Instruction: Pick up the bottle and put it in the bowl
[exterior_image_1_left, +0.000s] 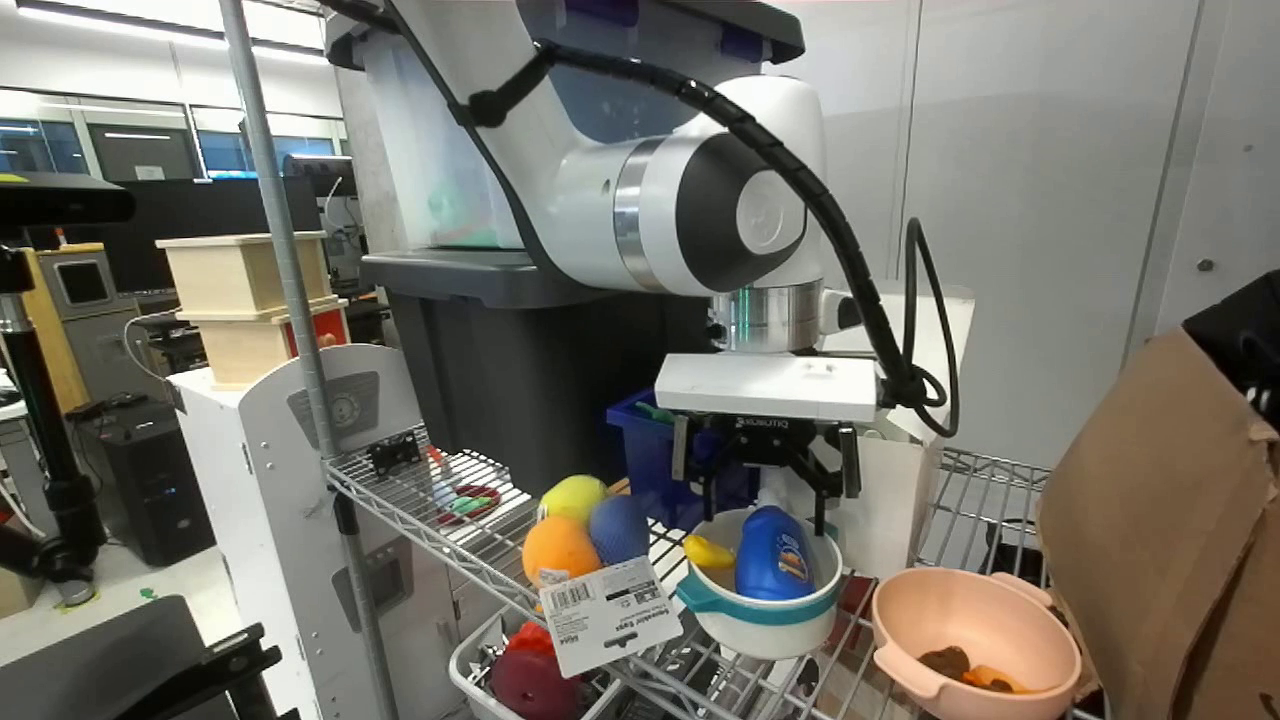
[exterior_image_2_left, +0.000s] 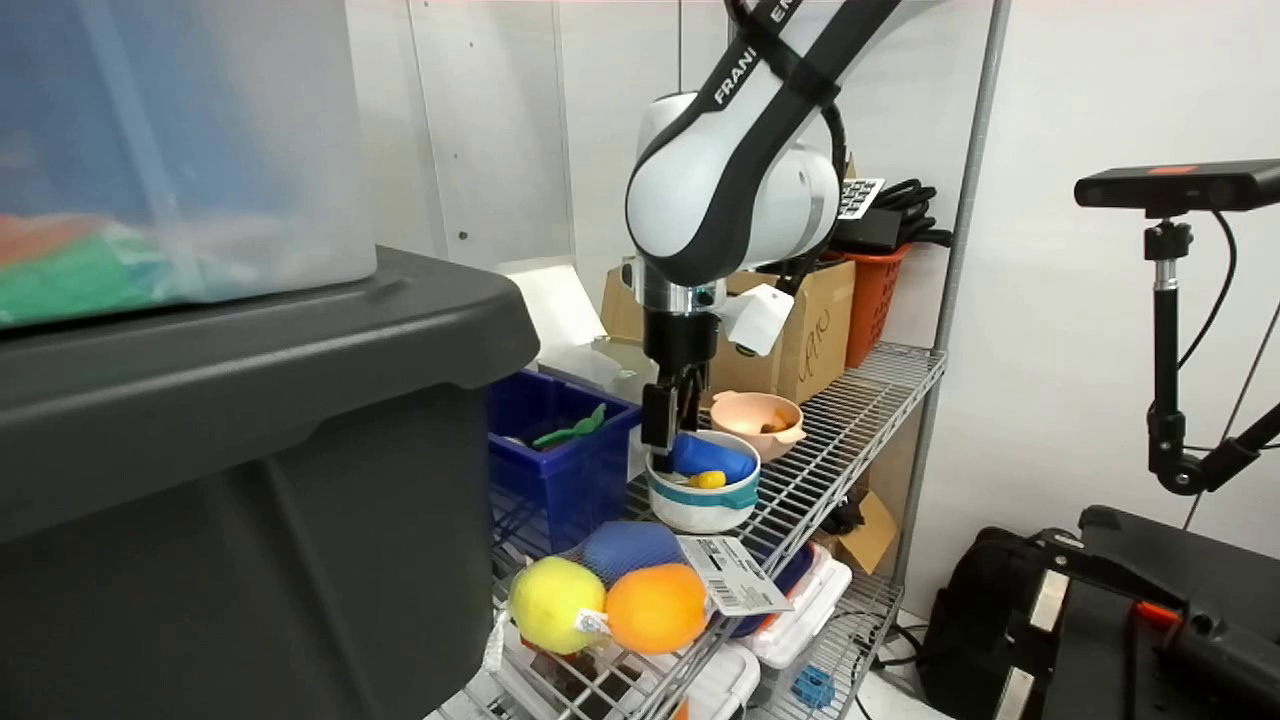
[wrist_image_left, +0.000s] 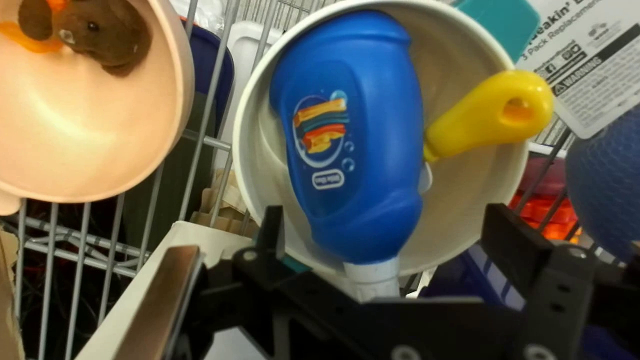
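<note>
- Wire shelf (exterior_image_2_left: 870, 400) climbs from the lower middle to the right of the frame in an exterior view, against a pale wall (exterior_image_2_left: 1100, 90); its bars bear both bowls.
- The bottle (exterior_image_1_left: 772, 555) lies tilted inside the white bowl (exterior_image_1_left: 770, 640), lower right of centre in an exterior view. It looks too long to lie flat, so its neck crosses over the rim at the bottom of the wrist view.
- The gripper (exterior_image_1_left: 764, 512) has its jaws spread wide, with nothing grasped. In the wrist view 1 finger stands on each side of the bottle's neck end, presumably to squeeze across the shoulders.
- The yellow handle (wrist_image_left: 490, 115) juts over the white bowl's rim, right of the wrist view, probably crowded there by the bottle.
- The peach bowl (exterior_image_1_left: 960, 600) sits near the white bowl, lower right in an exterior view, which should keep the carry short. A brown toy (wrist_image_left: 107, 35) and an orange piece (wrist_image_left: 30, 42) lie in it.
- 3 balls (exterior_image_1_left: 572, 540) bunch at the lower middle of an exterior view; a card (exterior_image_1_left: 610, 615) lies against them, so they are probably a packaged set.
- The pick is not yet made; closing on the bottle likely comes next, and its rounded shoulders might slip.
</note>
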